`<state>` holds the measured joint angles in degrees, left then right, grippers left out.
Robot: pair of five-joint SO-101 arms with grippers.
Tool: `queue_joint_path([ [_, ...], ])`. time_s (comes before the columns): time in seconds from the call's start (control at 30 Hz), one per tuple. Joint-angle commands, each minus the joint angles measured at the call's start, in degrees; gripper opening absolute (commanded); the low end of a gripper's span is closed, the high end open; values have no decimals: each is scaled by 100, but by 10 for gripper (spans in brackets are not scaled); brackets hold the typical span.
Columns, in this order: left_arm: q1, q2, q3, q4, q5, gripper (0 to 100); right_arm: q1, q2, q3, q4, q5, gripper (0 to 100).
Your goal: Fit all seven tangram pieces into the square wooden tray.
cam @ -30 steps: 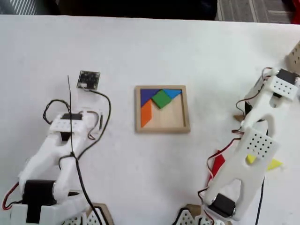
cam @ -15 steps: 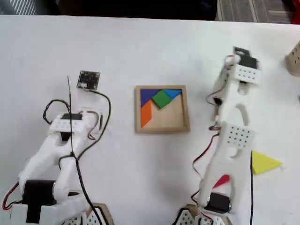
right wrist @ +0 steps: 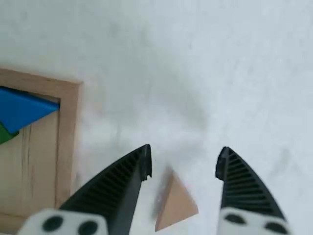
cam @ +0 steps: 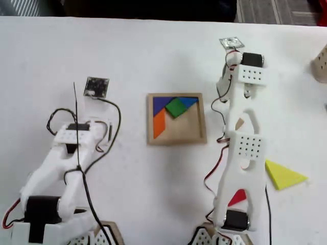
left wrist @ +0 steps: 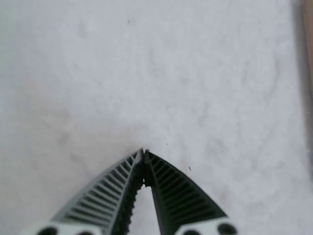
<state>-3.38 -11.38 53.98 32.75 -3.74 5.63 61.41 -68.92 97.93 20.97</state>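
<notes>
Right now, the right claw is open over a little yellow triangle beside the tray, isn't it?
Not quite. The right gripper is open over a little tan triangle beside the tray, not a yellow one; the right wrist view shows it. The yellow triangle lies farther from the tray.

The white worktop carries the square wooden tray near its middle. Right of the tray lie a tan triangle, close by, then a yellow triangle and a red piece. A black circuit board sits to its left.
</notes>
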Motion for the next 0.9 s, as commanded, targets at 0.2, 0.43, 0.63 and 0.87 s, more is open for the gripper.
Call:
queue_joint_path([
  [0.2, 84, -251, -79, -70, -44, 28, 400, -1877, 2136, -22, -1125, 198],
  [0.43, 84, -251, -79, -70, -44, 28, 523, -2044, 3516, -1121, -1292, 197],
  [0.63, 84, -251, -79, -70, -44, 28, 541, -1921, 4026, -1938, -1266, 197],
  [0.87, 84, -251, -79, -70, -44, 28, 505, -1859, 4035, -1991, -985, 195],
])
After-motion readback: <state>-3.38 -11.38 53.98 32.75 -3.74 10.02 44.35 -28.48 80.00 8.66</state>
